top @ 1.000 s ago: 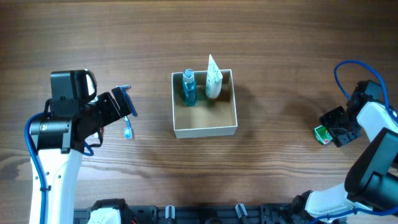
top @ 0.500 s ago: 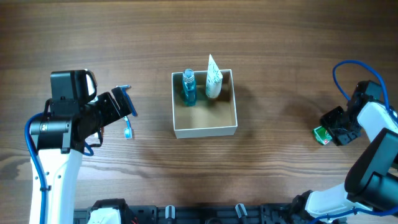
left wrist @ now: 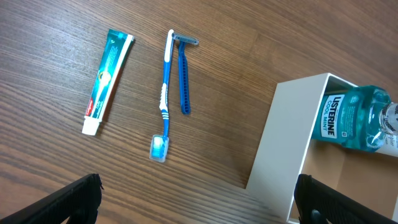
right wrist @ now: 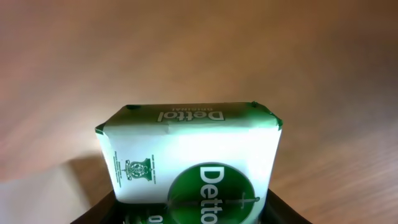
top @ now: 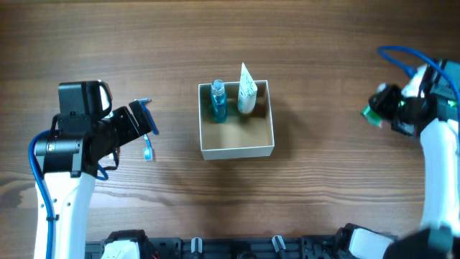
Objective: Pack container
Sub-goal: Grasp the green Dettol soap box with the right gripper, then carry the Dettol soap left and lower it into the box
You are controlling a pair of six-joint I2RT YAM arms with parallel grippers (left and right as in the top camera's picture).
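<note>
The container (top: 237, 149) is a square white cardboard box with a tan inside at the table's middle; its corner shows in the left wrist view (left wrist: 283, 149). A blue mouthwash bottle (top: 218, 101) and a white tube (top: 246, 92) stand in its far side. My right gripper (top: 381, 108) is shut on a green-and-white Dettol soap packet (right wrist: 189, 155), held above the table at the right. My left gripper (left wrist: 196, 199) is open and empty, left of the box. A toothpaste tube (left wrist: 109, 81), a blue toothbrush (left wrist: 165, 93) and a blue razor (left wrist: 184, 74) lie on the table beyond it.
The toothbrush tip (top: 148, 152) shows beside the left gripper in the overhead view. Wood table (top: 323, 57) all round. The right arm's blue cable (top: 395, 52) loops at the far right.
My right gripper has lifted the soap packet off the table and carried it up and away from the near edge. The left arm has not moved.
</note>
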